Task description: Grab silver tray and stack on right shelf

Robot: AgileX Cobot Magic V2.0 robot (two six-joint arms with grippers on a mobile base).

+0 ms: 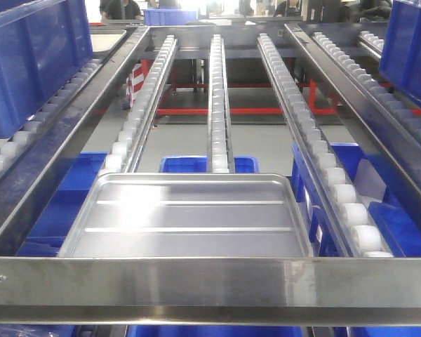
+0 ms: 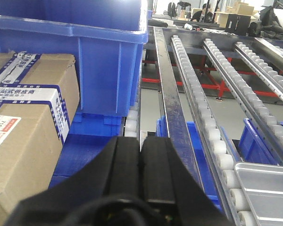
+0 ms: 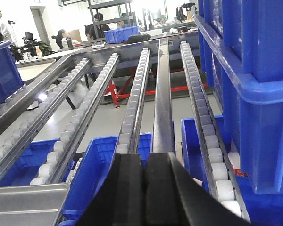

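Looks before grasping, with tray lying on shelf, down-right of left gripper and down-left of right gripper, both pinched shut and empty; tray still needs grabbing and stacking on right shelf.

roller shelf: white roller rails slope to flat front bar; silver tray lies flat on rollers right behind bar; blue bins on side lanes

Light: bright, overhead; windows blown out far beyond the fingertips.
Glare: white patch on the silver tray floor.
Focus: left gripper blurred, close-up.
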